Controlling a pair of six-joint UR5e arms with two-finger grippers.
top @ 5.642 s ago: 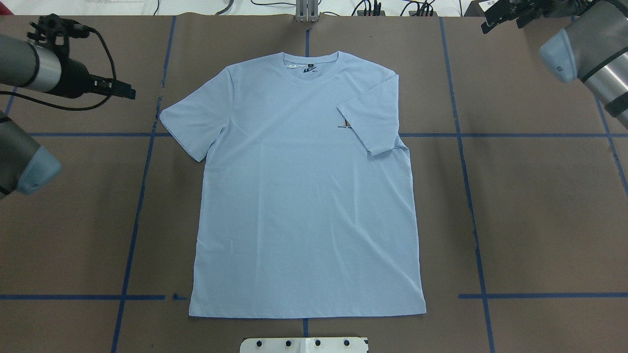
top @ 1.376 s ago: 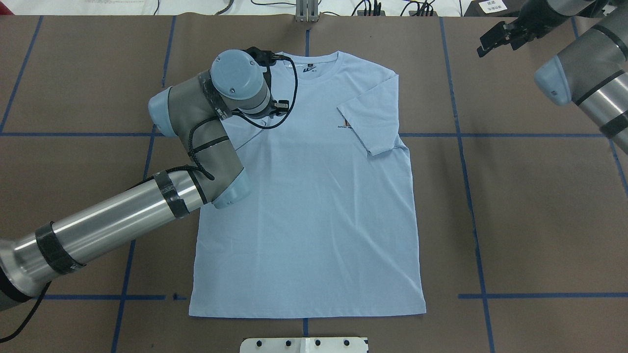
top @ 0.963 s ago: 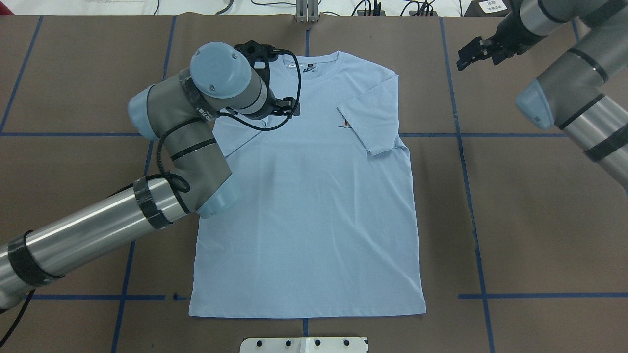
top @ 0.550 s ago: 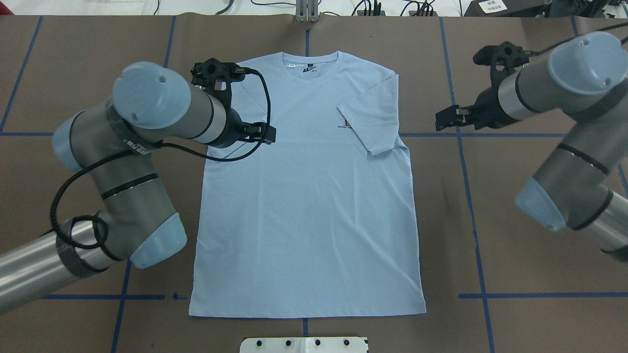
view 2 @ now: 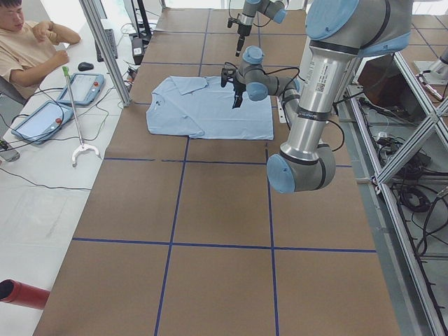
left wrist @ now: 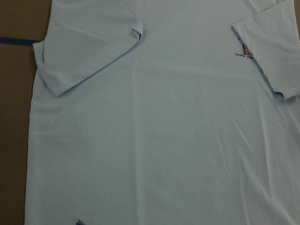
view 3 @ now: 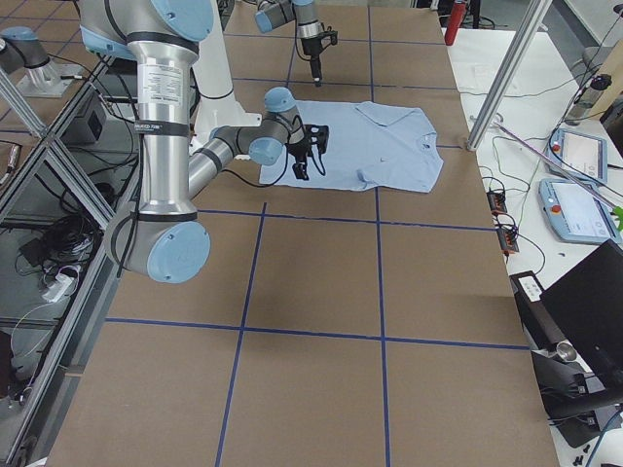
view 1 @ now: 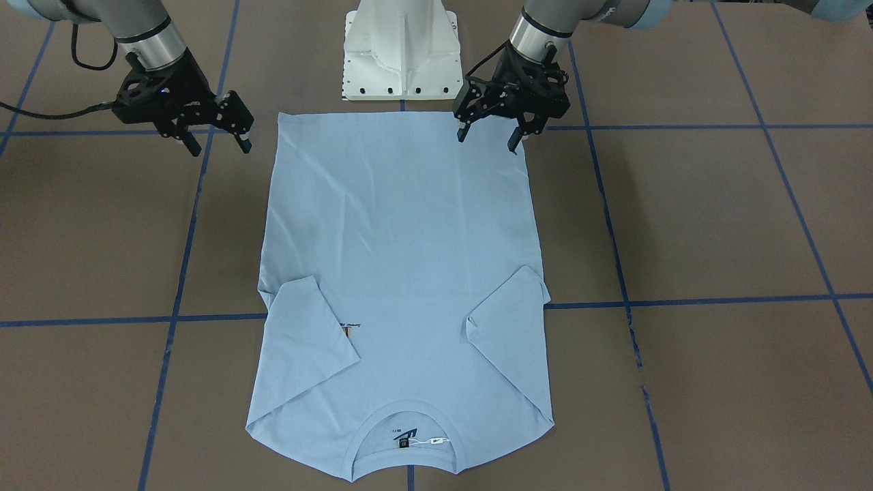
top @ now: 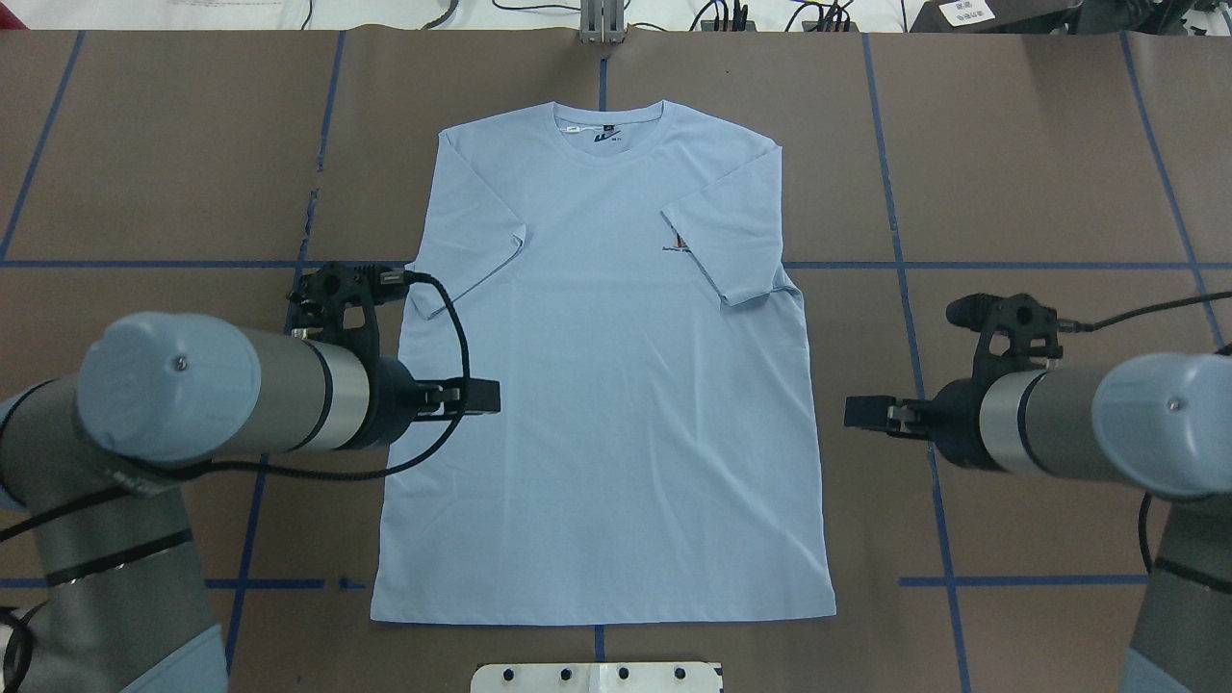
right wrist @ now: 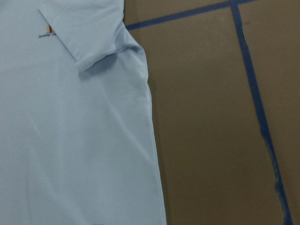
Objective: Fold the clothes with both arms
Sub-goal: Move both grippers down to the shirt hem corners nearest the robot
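A robotics lab — blue-taped table [top: 1059,144], aluminium framing [view 2: 105,49], teach pendants [view 2: 87,87].

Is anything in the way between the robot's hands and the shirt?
No, nothing visible. Both are open: the left gripper hangs over the shirt, and the right gripper hangs over the bare table just beside it.

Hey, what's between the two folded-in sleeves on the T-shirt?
Only the T-shirt's plain chest fabric, seen in the overhead view; a small print peeks out beside the sleeve on that view's right.
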